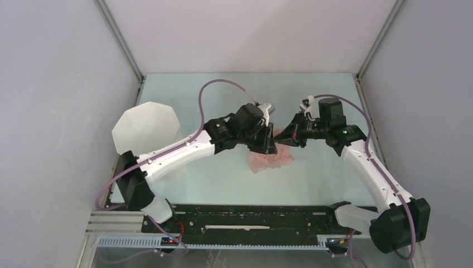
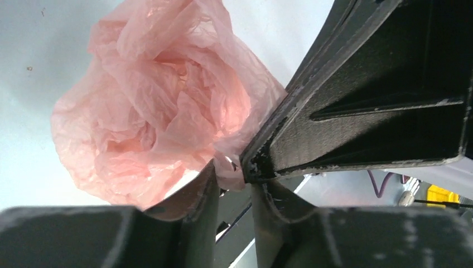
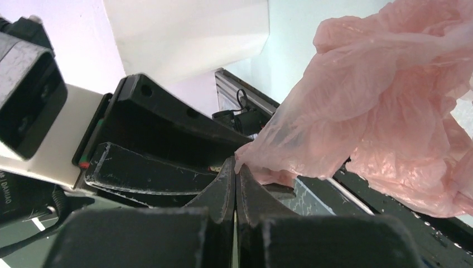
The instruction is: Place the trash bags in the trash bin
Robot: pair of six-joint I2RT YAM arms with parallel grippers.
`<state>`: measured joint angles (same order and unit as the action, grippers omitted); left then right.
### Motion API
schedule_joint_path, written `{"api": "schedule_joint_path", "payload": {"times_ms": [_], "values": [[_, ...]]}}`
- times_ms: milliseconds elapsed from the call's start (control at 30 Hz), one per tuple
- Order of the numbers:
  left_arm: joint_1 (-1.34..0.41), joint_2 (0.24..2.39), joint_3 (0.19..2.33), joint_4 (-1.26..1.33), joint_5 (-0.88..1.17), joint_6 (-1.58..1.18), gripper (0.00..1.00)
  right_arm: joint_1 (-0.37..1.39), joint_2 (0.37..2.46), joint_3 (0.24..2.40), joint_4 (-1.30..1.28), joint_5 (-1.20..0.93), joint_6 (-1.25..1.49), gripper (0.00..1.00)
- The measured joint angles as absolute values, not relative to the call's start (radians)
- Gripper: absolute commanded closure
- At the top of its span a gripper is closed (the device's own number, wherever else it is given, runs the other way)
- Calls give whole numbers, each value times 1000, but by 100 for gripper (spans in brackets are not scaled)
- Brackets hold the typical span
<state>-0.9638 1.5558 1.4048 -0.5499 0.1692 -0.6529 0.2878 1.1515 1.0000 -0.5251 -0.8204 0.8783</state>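
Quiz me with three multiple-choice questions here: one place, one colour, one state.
1. Where does the trash bin stand? A at the left B at the right C between the arms
2. What colour is the bag? A blue B pale pink C black
3. How are the right jaws? A wide open B shut on the bag C shut on nothing
Answers: 1 A, the top view shows it far left; 2 B, the crumpled plastic looks pink; 3 B, they pinch a fold of it.
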Motion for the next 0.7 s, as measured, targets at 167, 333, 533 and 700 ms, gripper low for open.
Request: {"api": "schedule_joint_path", "payload": {"times_ms": [167,333,533,700], "values": [[-968,1563,1436,-580,158,-630,98,288,1148,1000,-531,-809,864,71],[-958,1555,1436,-599,131,-627,100,250,1118,999,-626,-763,765,43],[-898,1520,1434,-596,141,-652,100,185,1042,999,-810,-624,602,40],[-866,1490,1417,-563,165,-692,100,186,1015,934,-871,-554,561,30]]}}
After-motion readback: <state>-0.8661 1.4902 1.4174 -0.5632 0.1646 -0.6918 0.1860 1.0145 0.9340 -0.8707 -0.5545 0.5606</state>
